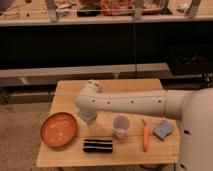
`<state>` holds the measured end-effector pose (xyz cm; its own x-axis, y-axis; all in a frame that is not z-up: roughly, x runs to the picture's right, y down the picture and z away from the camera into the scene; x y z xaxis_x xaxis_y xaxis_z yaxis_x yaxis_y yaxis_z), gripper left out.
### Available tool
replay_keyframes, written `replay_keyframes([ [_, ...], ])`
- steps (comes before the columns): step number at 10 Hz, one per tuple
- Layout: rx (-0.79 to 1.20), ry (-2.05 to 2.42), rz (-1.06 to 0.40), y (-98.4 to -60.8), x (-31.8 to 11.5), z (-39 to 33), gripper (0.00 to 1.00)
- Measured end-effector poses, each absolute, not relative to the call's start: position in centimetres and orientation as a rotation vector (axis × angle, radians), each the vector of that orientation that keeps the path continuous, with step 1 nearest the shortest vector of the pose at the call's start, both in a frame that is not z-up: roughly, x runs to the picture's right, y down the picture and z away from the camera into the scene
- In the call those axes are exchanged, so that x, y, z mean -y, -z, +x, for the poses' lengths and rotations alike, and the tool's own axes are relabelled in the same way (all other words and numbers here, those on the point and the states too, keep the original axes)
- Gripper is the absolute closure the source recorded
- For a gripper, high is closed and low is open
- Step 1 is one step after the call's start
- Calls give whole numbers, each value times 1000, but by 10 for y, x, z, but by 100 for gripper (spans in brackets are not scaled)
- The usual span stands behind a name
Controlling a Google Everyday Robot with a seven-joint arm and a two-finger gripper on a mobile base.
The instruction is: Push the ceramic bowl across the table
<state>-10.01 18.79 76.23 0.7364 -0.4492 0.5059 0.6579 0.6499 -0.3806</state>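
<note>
The ceramic bowl [59, 130], wide, orange and pale-speckled inside, sits at the front left corner of the light wooden table [125, 86]. My white arm reaches in from the right and bends down over the table's middle. The gripper [88, 120] points down just to the right of the bowl, close to its rim. It does not touch the bowl.
A small white cup [121, 125] stands right of the gripper. A dark striped flat object [98, 145] lies near the front edge. A carrot [146, 138] and a blue sponge [163, 130] lie at the front right. Dark shelving stands behind the table.
</note>
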Motion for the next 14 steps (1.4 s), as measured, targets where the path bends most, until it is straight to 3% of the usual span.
replay_keyframes([
  [1, 392, 651, -579, -763, -188, -101, 27],
  [8, 440, 689, -568, -766, -193, -119, 93],
  [9, 450, 698, -565, -766, -195, -124, 98],
  [14, 503, 779, -574, -770, -197, -149, 99],
])
